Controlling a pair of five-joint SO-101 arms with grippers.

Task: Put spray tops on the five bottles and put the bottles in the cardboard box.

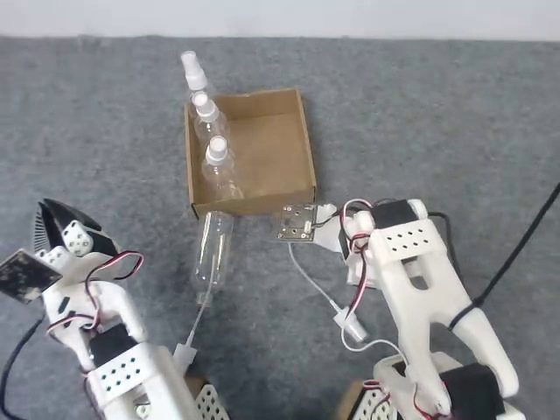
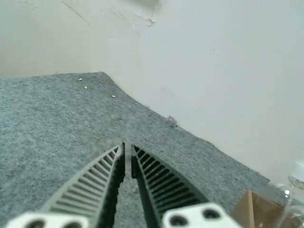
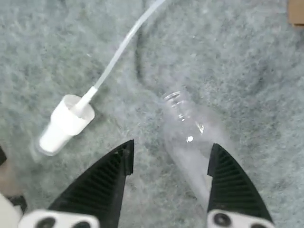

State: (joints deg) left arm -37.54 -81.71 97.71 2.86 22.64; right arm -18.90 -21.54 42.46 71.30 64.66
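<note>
Your right end effector (image 3: pixel 172 145): released, fingers spread over an uncapped bottle (image 3: pixel 190 137) lying on the desk (image 3: pixel 57 42), loose spray top (image 3: pixel 64 124) beside it. Your left end effector (image 2: pixel 128 147): clenched, holding nothing, above the desk. Cardboard box (image 1: pixel 262 203): three capped bottles (image 1: pixel 210 118) along its left wall; second uncapped bottle (image 1: pixel 213 247) lying on its side just in front.

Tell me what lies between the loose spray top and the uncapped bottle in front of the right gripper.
Bare grey carpet, as the right wrist view shows: the spray top and the bottle lie apart.
</note>
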